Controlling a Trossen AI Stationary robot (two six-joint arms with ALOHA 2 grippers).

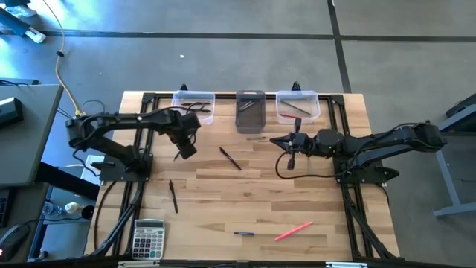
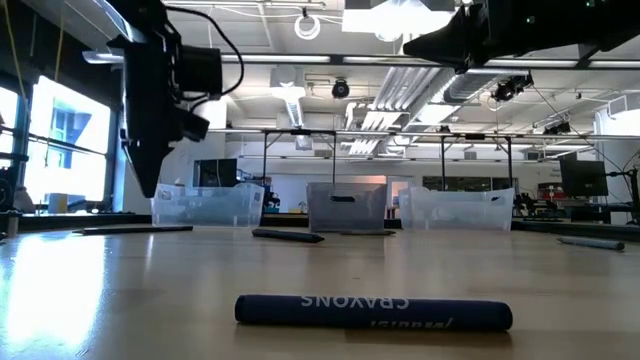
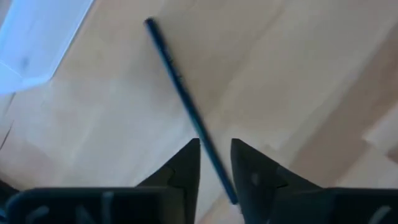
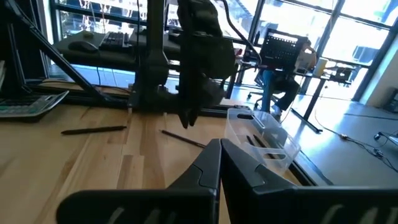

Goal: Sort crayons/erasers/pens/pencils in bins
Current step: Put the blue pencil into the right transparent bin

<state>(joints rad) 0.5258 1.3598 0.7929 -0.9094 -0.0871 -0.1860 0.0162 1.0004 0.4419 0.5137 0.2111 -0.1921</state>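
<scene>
Wooden table (image 1: pixel 312 201): pale butcher-block top bearing both arms, three bins and scattered sticks.
Left arm: reaches from the left edge toward the table's middle; left gripper (image 1: pixel 181 152) hangs above the wood, short of the left bin, its fingers (image 3: pixel 183 165) slightly parted with a thin dark blue pencil (image 3: pixel 186 106) on the table below them.
Right arm: stretches in from the right; right gripper (image 1: pixel 291 161) hovers in front of the right bin, jaws closed, empty.
Bins: clear plastic tub (image 1: pixel 210 97) at left, smoky grey tub (image 1: pixel 251 123) in the middle, clear tub (image 1: pixel 316 104) at right, in a row along the far edge.
Grey calculator (image 1: pixel 147 238): near left corner.
Loose sticks: black pen (image 1: pixel 230 158) at centre; dark pencil (image 1: pixel 173 196) nearer left; pink crayon (image 1: pixel 293 231) and short dark crayon (image 1: pixel 244 234) near the front edge.
</scene>
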